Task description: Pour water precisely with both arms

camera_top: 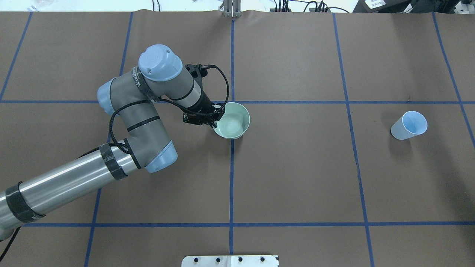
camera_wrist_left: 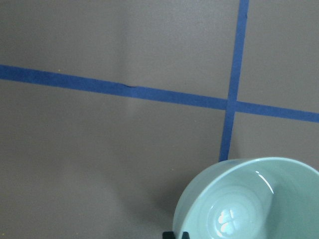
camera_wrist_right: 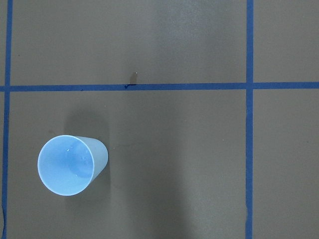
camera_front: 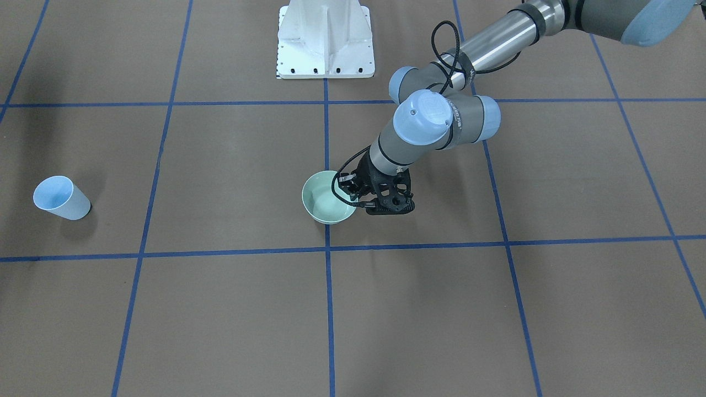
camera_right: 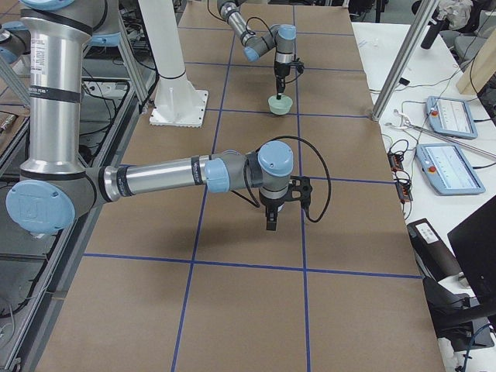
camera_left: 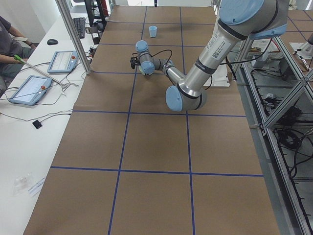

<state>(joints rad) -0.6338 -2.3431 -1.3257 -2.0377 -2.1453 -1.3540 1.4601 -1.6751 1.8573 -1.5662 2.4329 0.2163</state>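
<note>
Left gripper (camera_top: 214, 121) sits at the rim of the green bowl (camera_top: 243, 112) at table centre; fingers straddle the rim, clamped on it. Water (camera_wrist_left: 228, 221): faint whitish glint in the bowl bottom. Blue cup (camera_top: 402, 130) stands upright toward the right edge. Right gripper (camera_right: 271, 222) hangs over the table; finger state can't tell.

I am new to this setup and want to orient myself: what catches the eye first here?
The big grey left arm reaches over the table, its gripper at the rim of a pale green bowl near the centre. A light blue cup stands alone far on the robot's right.
</note>
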